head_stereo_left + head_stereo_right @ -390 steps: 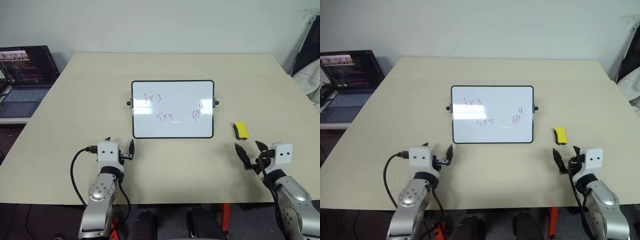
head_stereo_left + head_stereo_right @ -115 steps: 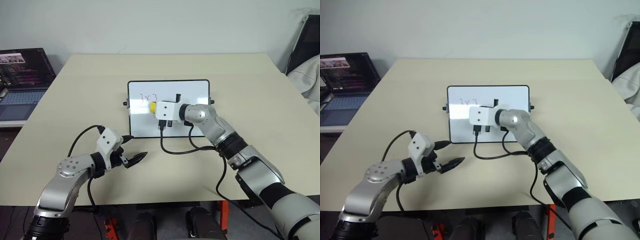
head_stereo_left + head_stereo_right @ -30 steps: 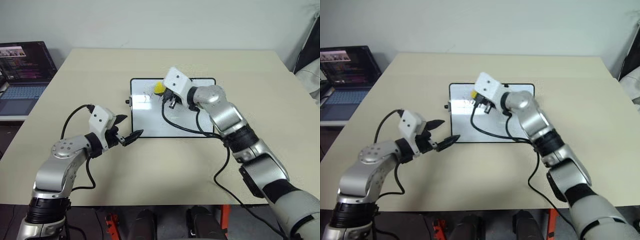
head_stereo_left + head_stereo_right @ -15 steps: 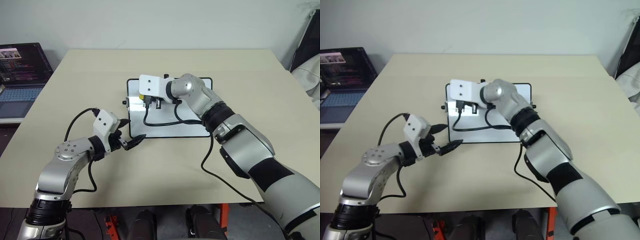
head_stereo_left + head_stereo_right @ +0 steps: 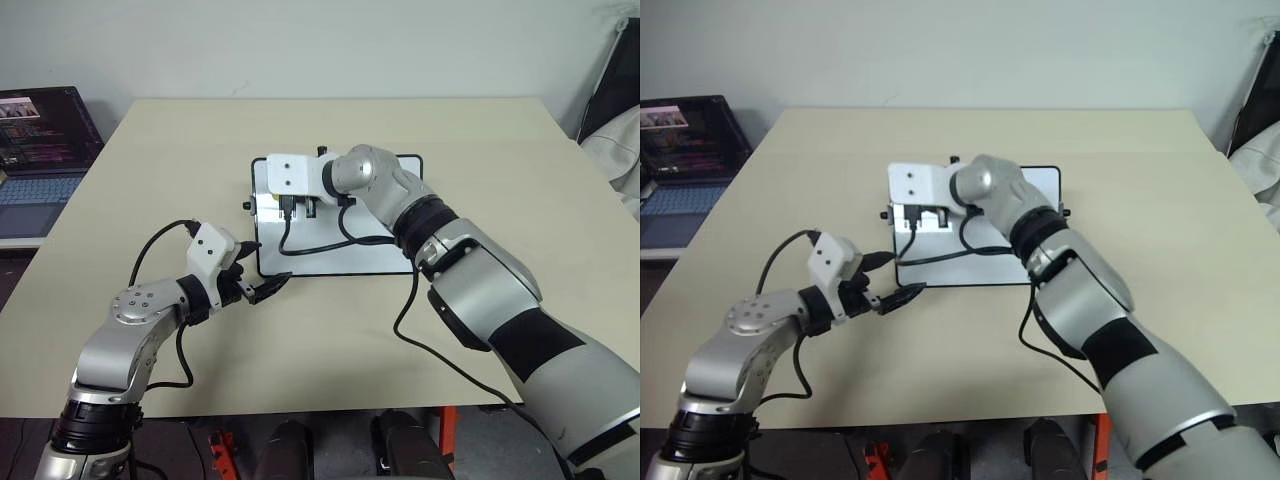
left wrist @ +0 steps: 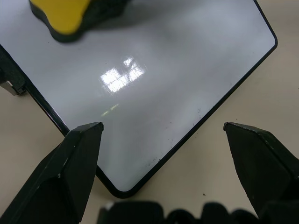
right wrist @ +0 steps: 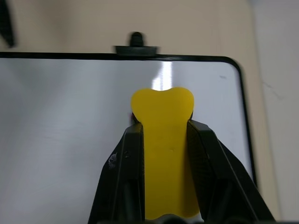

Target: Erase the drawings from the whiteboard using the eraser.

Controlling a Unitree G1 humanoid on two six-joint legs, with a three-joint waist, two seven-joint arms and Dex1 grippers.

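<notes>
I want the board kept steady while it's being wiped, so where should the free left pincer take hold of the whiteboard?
Probably the near-left corner of the whiteboard: it lies flat, and that thin black edge sits between the left pincer's open fingers. Come in low from the near side, clear of the eraser.

right hand swept eraser leftward across whiteboard, clearing drawings.
</notes>
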